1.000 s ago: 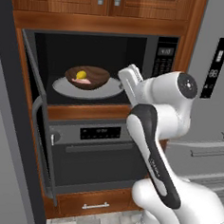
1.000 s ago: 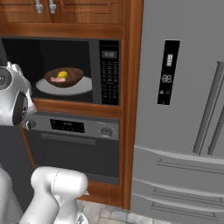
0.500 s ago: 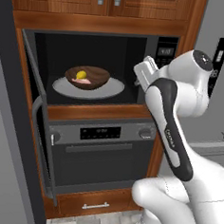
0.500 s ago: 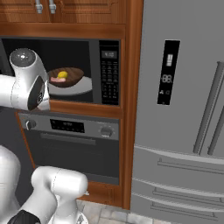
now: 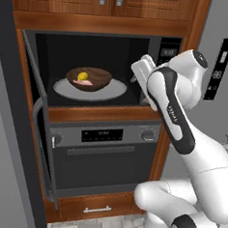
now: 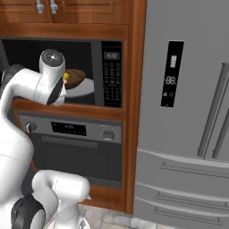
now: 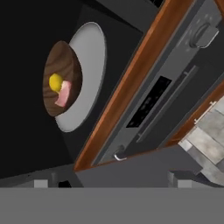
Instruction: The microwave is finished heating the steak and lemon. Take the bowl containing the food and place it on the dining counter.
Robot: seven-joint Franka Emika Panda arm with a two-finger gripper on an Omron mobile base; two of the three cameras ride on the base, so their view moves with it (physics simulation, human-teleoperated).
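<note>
ahead of the wide-open gripper (image 5: 139, 69), well apart: bowl (image 7: 61, 83) with lemon (image 7: 55, 82), steak (image 7: 64, 93) inside microwave (image 5: 95, 68). go in level, straddle near rim.

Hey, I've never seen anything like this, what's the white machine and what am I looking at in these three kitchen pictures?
The white machine is a robot arm on a base that can drive around a simulated kitchen. Two pictures come from cameras on that base, behind the arm to its left and right. The third comes from a camera on the hand, so it looks tilted.

The arm faces a built-in microwave whose door hangs open. Inside, a white turntable plate carries a dark wooden bowl holding a yellow lemon and a pink steak. Below is an oven, and a grey fridge stands to the right.

The end effector, the two-fingered grasping part, hangs at the right of the microwave's opening. It is open and holds nothing; the bowl is not yet touched.
</note>
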